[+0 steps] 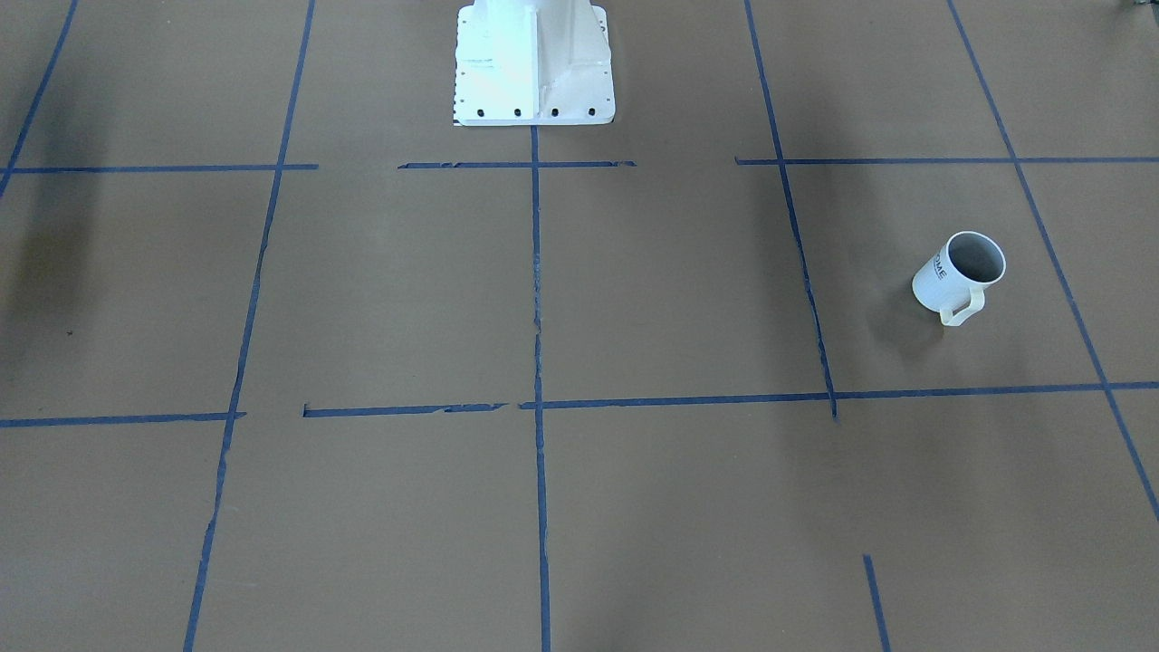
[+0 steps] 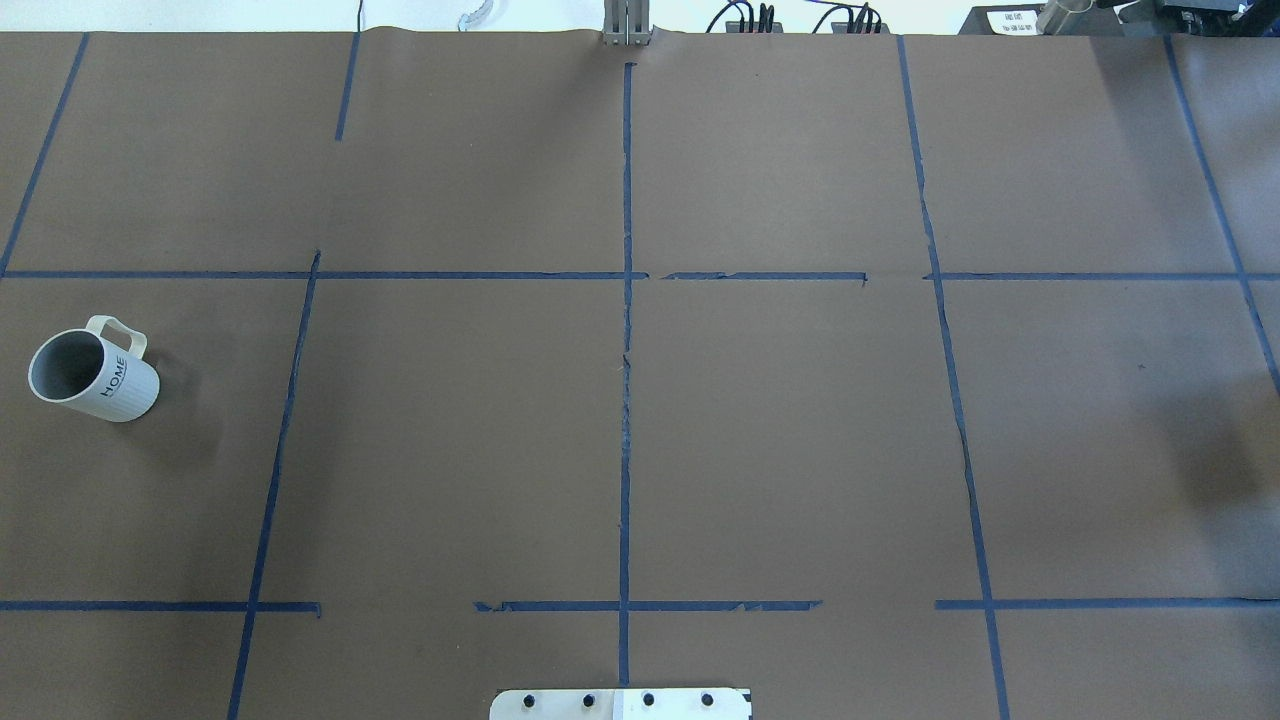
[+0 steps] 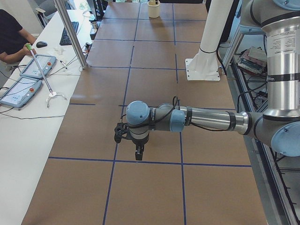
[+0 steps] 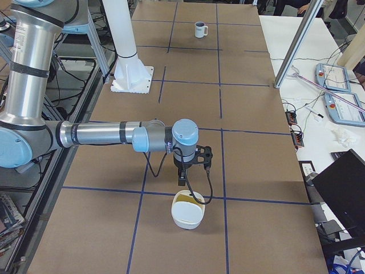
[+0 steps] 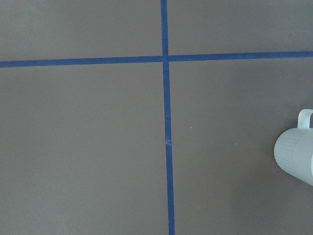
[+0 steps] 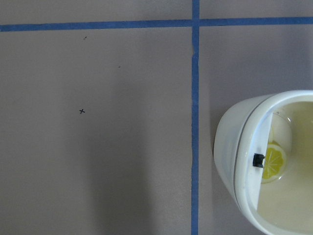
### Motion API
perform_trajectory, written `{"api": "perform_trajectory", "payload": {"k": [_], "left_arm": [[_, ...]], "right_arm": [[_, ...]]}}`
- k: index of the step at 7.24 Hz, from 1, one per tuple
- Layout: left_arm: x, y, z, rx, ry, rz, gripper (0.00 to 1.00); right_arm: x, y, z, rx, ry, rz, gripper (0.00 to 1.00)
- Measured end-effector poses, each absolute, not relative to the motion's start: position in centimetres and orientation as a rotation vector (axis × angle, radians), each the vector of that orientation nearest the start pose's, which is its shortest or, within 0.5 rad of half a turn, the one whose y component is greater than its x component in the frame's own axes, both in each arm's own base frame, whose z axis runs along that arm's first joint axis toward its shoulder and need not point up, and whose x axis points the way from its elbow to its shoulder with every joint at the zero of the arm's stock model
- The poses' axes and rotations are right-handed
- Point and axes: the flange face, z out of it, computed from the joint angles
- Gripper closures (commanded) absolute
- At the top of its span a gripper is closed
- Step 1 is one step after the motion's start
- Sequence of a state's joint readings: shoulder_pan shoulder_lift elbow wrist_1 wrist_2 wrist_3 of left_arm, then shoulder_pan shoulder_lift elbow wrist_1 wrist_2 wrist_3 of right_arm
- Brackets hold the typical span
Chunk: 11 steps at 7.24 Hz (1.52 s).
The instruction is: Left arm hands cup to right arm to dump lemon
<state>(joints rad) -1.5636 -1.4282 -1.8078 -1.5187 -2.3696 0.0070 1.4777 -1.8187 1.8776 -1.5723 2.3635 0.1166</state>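
Left gripper [image 3: 136,149] shows only in the left side view, pointing down over the table [image 2: 780,430] near a blue tape line [image 2: 626,400]; cannot tell if its fingers are wide or narrow, and nothing is seen in it. The left arm [image 3: 206,119] reaches out level over the table. Right gripper [image 4: 182,178] shows only in the right side view, also pointing down, on a level right arm [image 4: 102,134]; its opening cannot be told either. Just beside it a white bowl [image 4: 185,221] sits on the table, and the right wrist view shows the lemon [image 6: 274,161], a yellow slice, lying inside that bowl. The cup [image 2: 95,377] stands upright at the table's end on the robot's left, well apart from the bowl, with its handle turned away from the robot and only grey inside showing. It sits at the right edge of the left wrist view, touched by neither gripper. White robot base [image 1: 534,63] is at mid-table edge.
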Motion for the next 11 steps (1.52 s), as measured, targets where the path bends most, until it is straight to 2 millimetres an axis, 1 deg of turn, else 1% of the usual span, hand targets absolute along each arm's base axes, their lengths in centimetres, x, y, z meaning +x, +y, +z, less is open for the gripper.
{"api": "perform_trajectory", "payload": {"k": [4,8,10,11], "left_arm": [[-5.8,-43.2,61.0,0.034,0.805,0.028,0.0],[-5.9,-43.2,61.0,0.031,0.805,0.026,0.0],[-5.8,-43.2,61.4,0.024,0.806,0.023,0.0],[-5.8,-43.3,61.3,0.027,0.811,0.025,0.0]], "right_arm": [[2.9,-39.2,61.7,-0.021,-0.8,-0.016,0.0],[3.4,-36.2,62.1,-0.031,-0.805,-0.026,0.0],[3.2,-35.8,62.1,-0.037,-0.806,-0.032,0.0],[3.1,-35.7,62.0,-0.037,-0.807,-0.035,0.0]]}}
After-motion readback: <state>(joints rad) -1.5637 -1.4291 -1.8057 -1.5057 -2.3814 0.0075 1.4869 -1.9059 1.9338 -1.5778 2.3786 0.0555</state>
